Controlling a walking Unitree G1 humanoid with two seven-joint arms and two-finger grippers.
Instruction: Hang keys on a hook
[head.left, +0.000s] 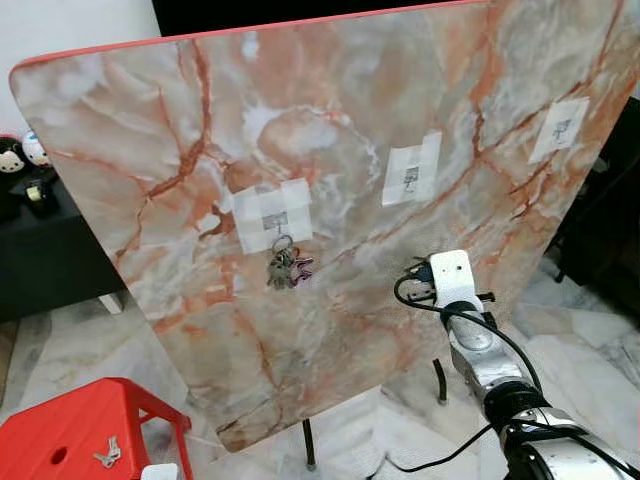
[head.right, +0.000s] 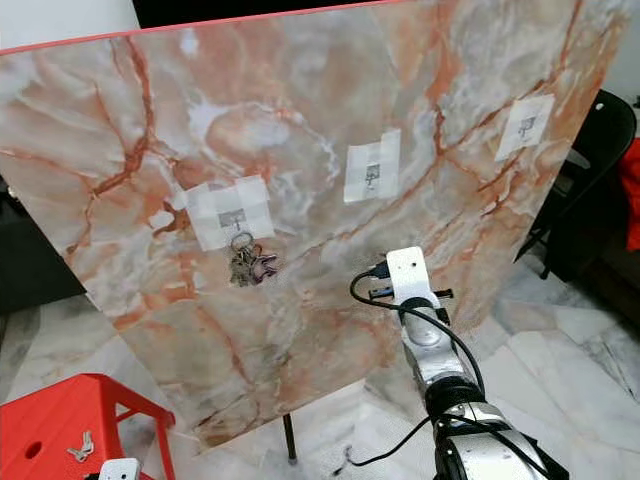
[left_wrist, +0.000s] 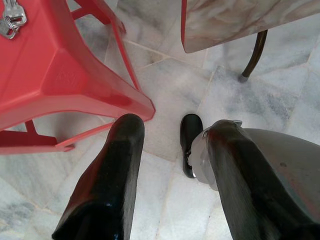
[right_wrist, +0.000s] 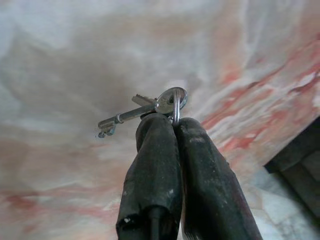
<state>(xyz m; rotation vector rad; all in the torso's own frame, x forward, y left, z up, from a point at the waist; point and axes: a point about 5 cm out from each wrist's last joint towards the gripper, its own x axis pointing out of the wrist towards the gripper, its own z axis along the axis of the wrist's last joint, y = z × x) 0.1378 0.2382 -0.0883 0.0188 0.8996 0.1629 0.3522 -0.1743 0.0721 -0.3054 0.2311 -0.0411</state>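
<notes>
Pale marble floor (head.left: 590, 370) underfoot, with a big marble-patterned board (head.left: 330, 130) edged in red propped upright on dark legs, leaning back. Three white tape patches across the board, each holding a small hook: left hook (head.left: 279, 216), middle hook (head.left: 411, 177), far-right hook (head.left: 561, 127). Bunch of keys (head.left: 286, 266) already hanging from the left hook, flat against the board. Red plastic stool (head.left: 80, 430) at near left, with another set of keys (head.left: 107, 455) lying on its seat

Right arm raised toward the board, below and slightly right of the middle hook, white wrist box and black cable facing the head camera. Right gripper (right_wrist: 175, 122) pinched tight on a key ring (right_wrist: 176, 106), fingers pressed together with the ring's edge caught between the tips. Silver key (right_wrist: 131, 115) sticking out sideways from the ring, a second one partly hidden behind it. Held keys close to the board's surface, contact impossible to judge, not on any hook

Left gripper (left_wrist: 167, 132) low beside the stool, pointing down at the floor, fingers spread apart and holding nothing. Black foot (left_wrist: 190, 142) on the tiles between those fingers. Dark cabinet (head.left: 50, 250) at far left behind the board, black chair (head.right: 590, 180) at far right
</notes>
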